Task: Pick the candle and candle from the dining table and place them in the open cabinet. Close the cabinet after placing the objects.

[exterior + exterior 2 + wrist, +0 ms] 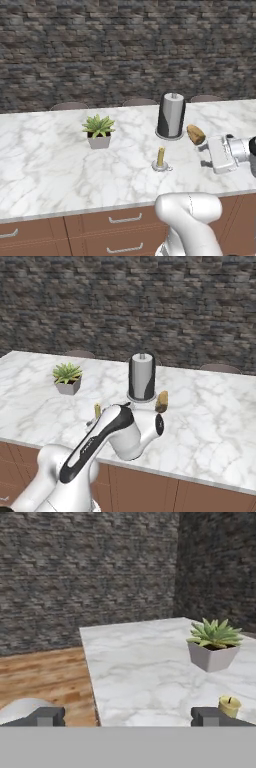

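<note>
Your gripper hangs with its jaws spread wide and nothing between them, level with the dining table and looking along its length. The candle on its slim stick stands near the front edge — open marble all round it. Beyond it sit the succulent pot, the paper-towel stand and a brown lump — wood floor past the table's end.
</note>
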Motion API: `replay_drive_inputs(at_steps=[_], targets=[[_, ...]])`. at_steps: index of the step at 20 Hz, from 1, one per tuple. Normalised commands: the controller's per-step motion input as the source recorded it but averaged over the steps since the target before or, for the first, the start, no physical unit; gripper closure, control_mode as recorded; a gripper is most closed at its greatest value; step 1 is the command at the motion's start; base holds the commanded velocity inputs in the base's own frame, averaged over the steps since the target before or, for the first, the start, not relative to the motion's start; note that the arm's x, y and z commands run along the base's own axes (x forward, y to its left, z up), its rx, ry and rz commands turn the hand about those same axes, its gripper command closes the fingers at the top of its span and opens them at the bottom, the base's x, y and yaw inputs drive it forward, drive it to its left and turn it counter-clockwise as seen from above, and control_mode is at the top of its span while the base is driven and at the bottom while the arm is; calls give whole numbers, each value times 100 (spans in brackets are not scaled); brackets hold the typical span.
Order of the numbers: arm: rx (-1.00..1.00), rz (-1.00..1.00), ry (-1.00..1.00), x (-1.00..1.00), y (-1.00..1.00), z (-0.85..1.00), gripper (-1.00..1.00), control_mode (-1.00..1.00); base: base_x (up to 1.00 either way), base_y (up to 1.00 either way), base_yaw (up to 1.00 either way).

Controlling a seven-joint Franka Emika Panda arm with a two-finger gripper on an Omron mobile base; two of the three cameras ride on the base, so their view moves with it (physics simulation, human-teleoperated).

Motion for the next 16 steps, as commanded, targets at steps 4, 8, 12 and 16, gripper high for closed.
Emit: replay_drive_inputs(at_steps=[4,8,12,16], targets=[[12,17,3,35,1,-15,-100,-100,0,0,0],[3,14,0,22,12,-22,-100,-100,0,0,0],[0,10,-14,16,15,-22,-100,-100,0,0,0],[-2,2,-24,15,15,-22,-100,-100,0,0,0]])
